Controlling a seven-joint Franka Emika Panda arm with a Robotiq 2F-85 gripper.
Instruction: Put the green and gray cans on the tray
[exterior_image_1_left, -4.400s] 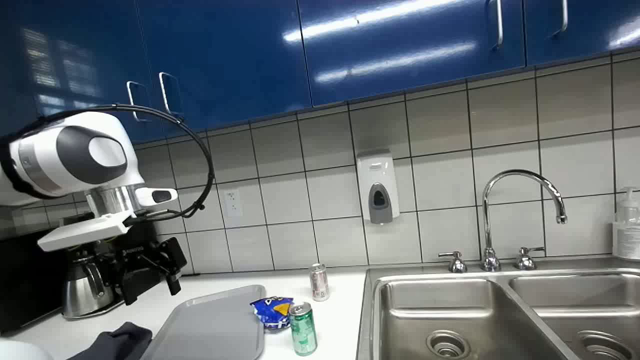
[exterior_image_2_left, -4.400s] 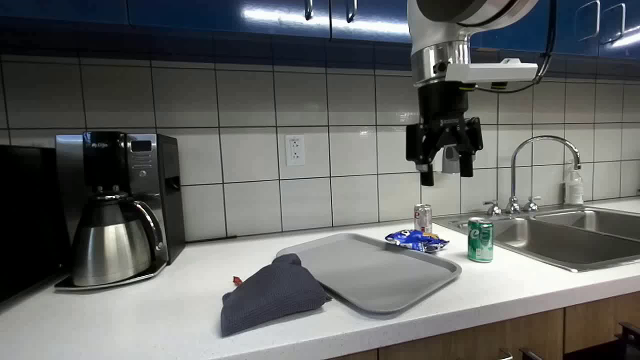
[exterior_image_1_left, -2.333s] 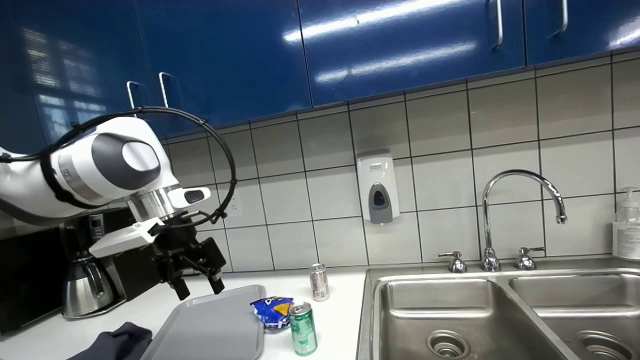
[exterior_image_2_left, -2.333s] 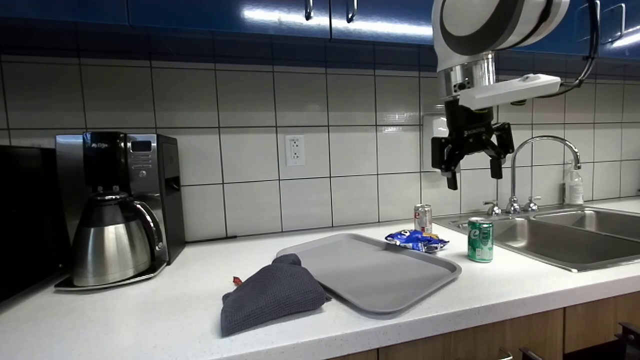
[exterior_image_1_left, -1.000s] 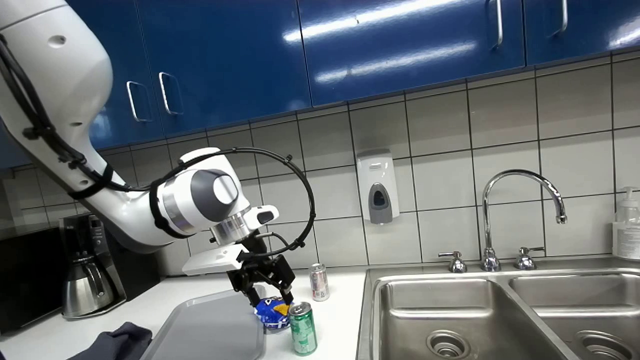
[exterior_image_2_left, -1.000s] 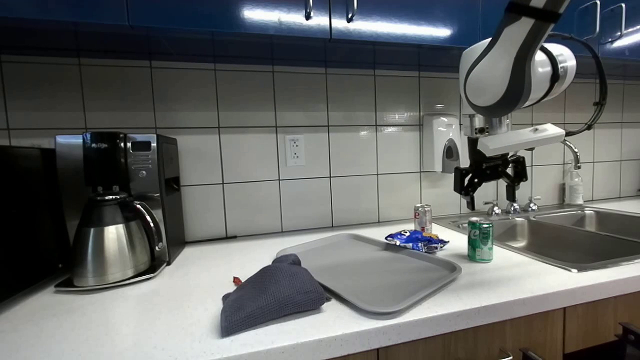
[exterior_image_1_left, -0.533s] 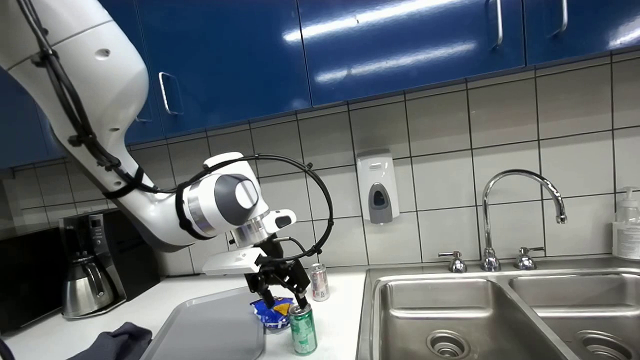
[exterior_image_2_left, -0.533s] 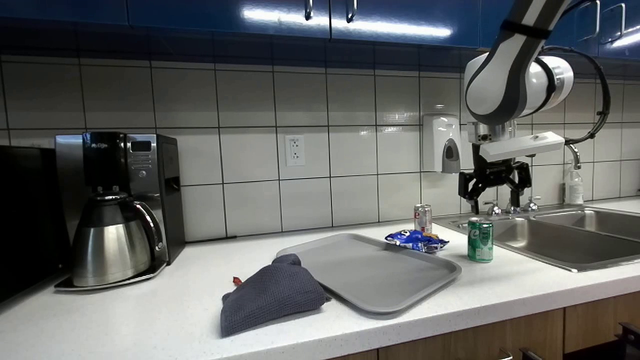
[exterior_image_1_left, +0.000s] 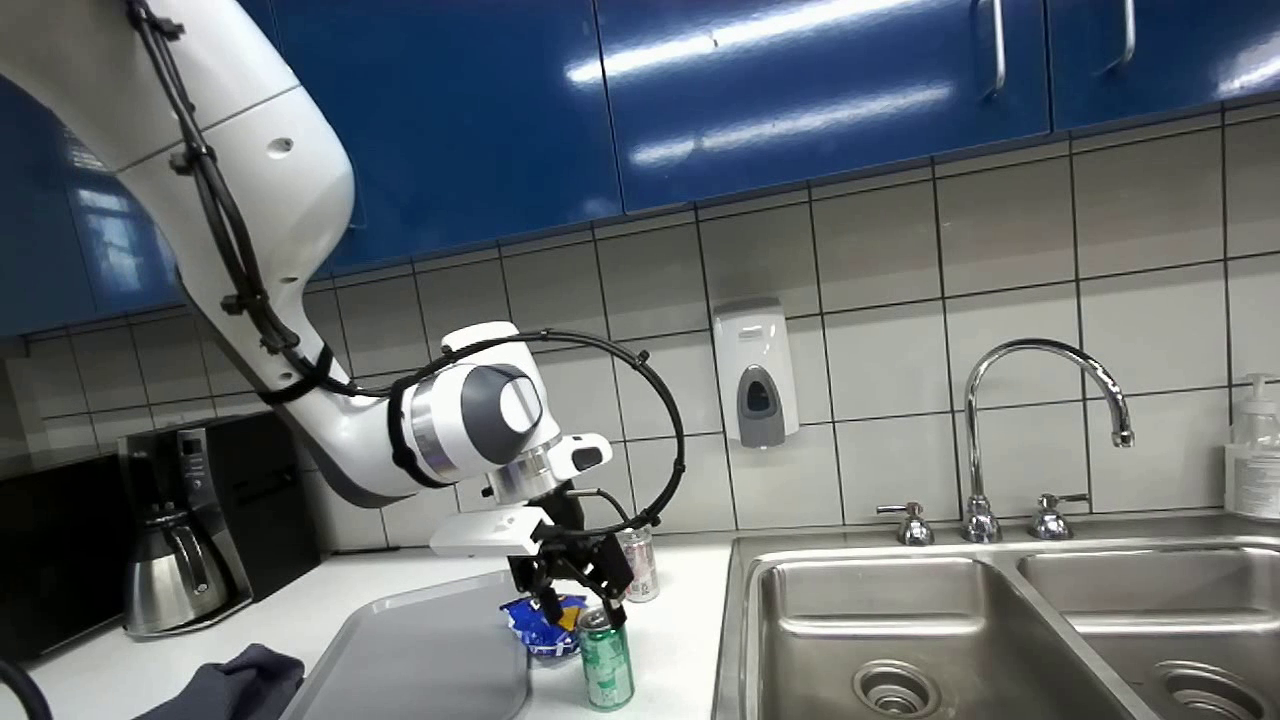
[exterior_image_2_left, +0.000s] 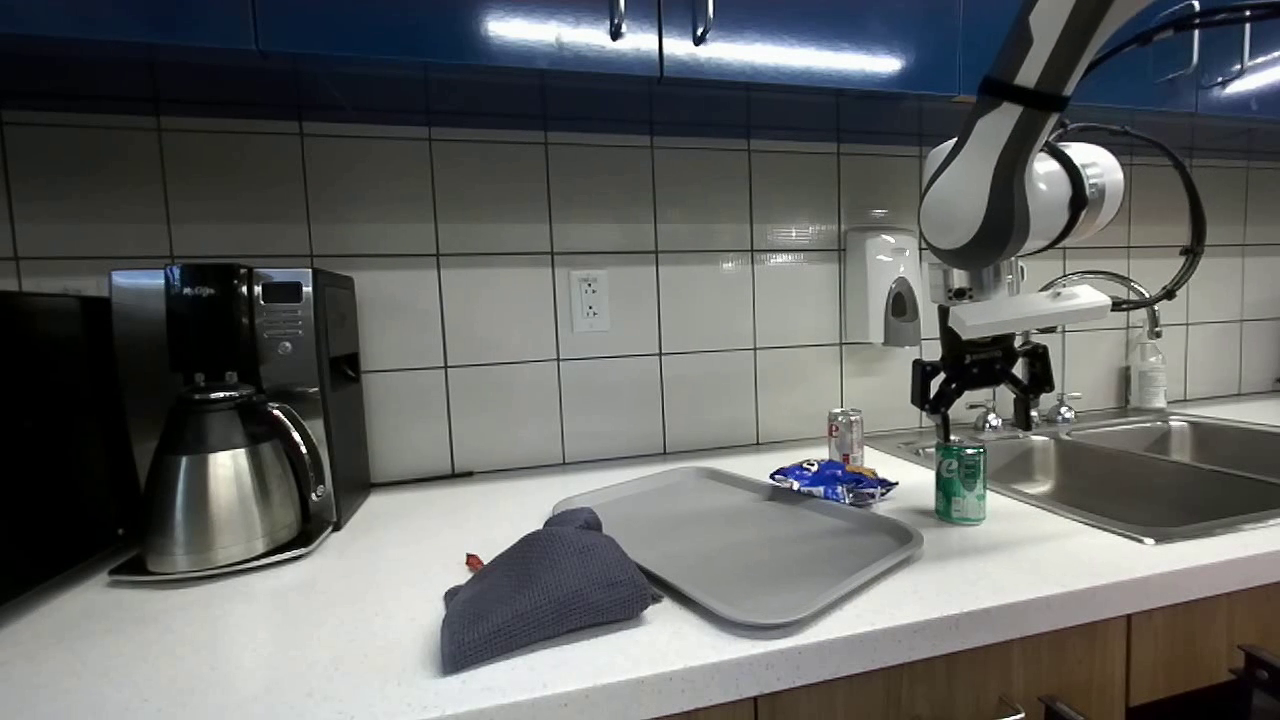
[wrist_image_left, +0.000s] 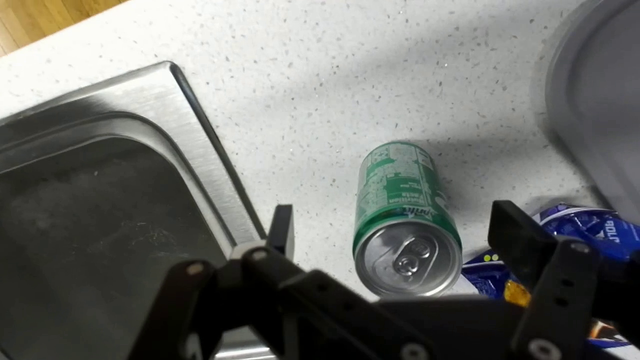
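Note:
The green can (exterior_image_1_left: 606, 668) (exterior_image_2_left: 961, 488) stands upright on the counter between the tray and the sink. In the wrist view the green can (wrist_image_left: 400, 185) lies between my spread fingers, with a gap on each side. My gripper (exterior_image_1_left: 584, 612) (exterior_image_2_left: 983, 428) (wrist_image_left: 395, 230) is open and empty, pointing down just above the can's top. The gray can (exterior_image_1_left: 641, 578) (exterior_image_2_left: 846, 436) stands upright farther back near the wall, partly covered by my gripper in an exterior view; it is out of the wrist view. The gray tray (exterior_image_1_left: 430, 640) (exterior_image_2_left: 740, 540) (wrist_image_left: 605, 105) lies flat and holds nothing.
A blue chip bag (exterior_image_1_left: 540, 626) (exterior_image_2_left: 832, 480) (wrist_image_left: 595, 230) lies at the tray's edge beside the green can. The sink (exterior_image_1_left: 745, 640) (exterior_image_2_left: 1100, 510) (wrist_image_left: 165, 100) is on the can's other side. A dark cloth (exterior_image_2_left: 550, 595) lies against the tray. A coffee maker (exterior_image_2_left: 240, 420) stands farther along.
My gripper has come from above the tray toward the sink and down to the green can's top, staying open. The cans, the bag and the tray have not moved.

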